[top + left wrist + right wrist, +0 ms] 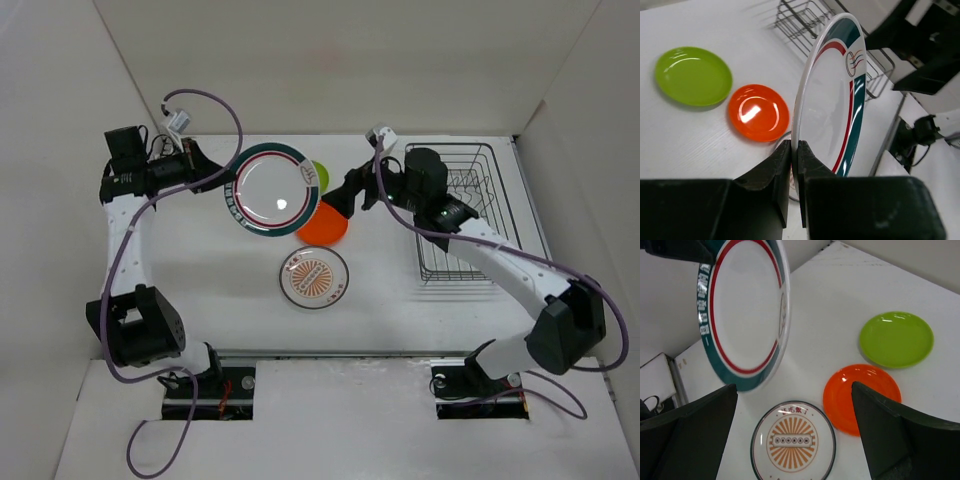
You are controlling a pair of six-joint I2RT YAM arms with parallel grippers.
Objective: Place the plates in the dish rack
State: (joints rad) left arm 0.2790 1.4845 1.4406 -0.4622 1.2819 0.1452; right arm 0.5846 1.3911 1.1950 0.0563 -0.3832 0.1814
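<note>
**Teal-rimmed plate** (pixel 272 190): held tilted, face up, in the air above the counter (pixel 200 290), between the two arms. The left end effector (pixel 794 150) is pinched narrow on its left rim, one finger on each face. The right end effector (pixel 794 390) is spread wide and carries nothing, just to the right of the plate.

**Handling:** the plate looks rigid, glazed and slick. It seems light enough for a rim pinch, but it is liable to pivot or slip in the grip and to chip if dropped. The rim opposite the left hold seems the natural second grasp.

**Dish rack** (pixel 460 205): at the far right, no plates in it.

**Remaining plates:** the lime green plate (pixel 320 175), orange plate (pixel 327 228) and patterned plate (pixel 314 277) lie flat on the counter.
</note>
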